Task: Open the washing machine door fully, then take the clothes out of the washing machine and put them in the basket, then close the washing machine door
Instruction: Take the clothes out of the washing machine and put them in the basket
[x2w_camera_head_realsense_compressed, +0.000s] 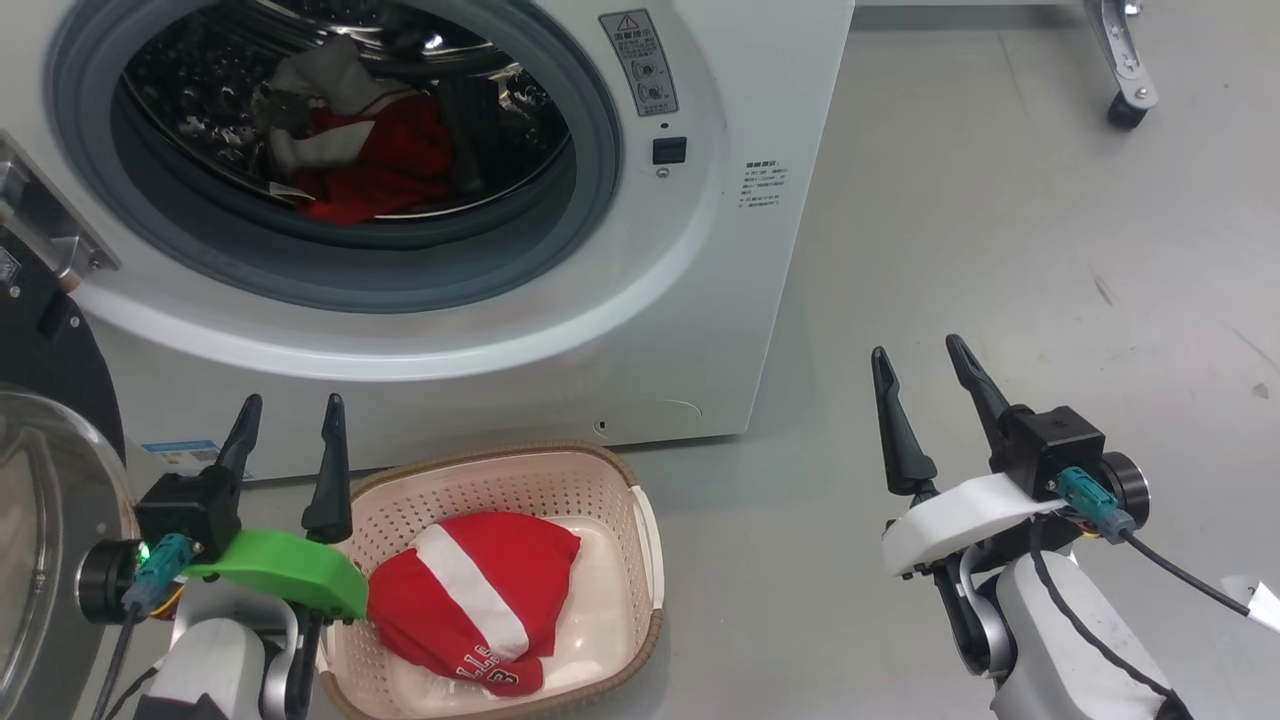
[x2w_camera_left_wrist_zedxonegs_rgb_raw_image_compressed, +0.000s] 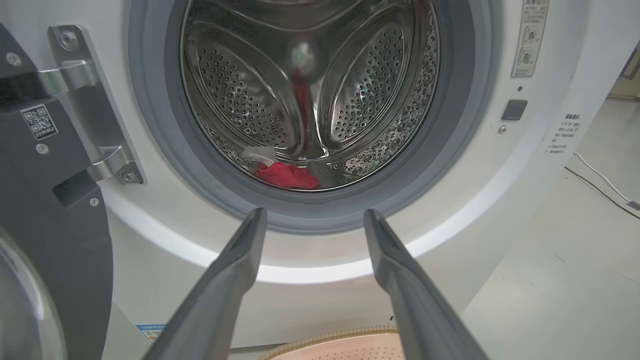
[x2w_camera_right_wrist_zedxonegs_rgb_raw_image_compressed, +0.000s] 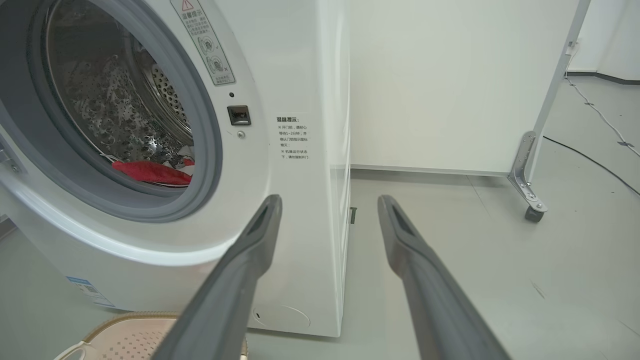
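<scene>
Left claw (x2w_camera_head_realsense_compressed: 294, 400) and right claw (x2w_camera_head_realsense_compressed: 915, 345) gape empty; head view shows clothes (x2w_camera_head_realsense_compressed: 470, 590) in basket (x2w_camera_head_realsense_compressed: 500, 485).

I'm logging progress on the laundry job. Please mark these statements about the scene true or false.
1. The washing machine door is shut. False: it stands open at the left.
2. A red garment with a white stripe lies in the basket. True.
3. The drum is empty. False: red clothes lie in it.
4. The left gripper and the right gripper are open and hold nothing. True.
5. The basket stands on top of the washing machine. False: it stands on the floor in front of it.
</scene>
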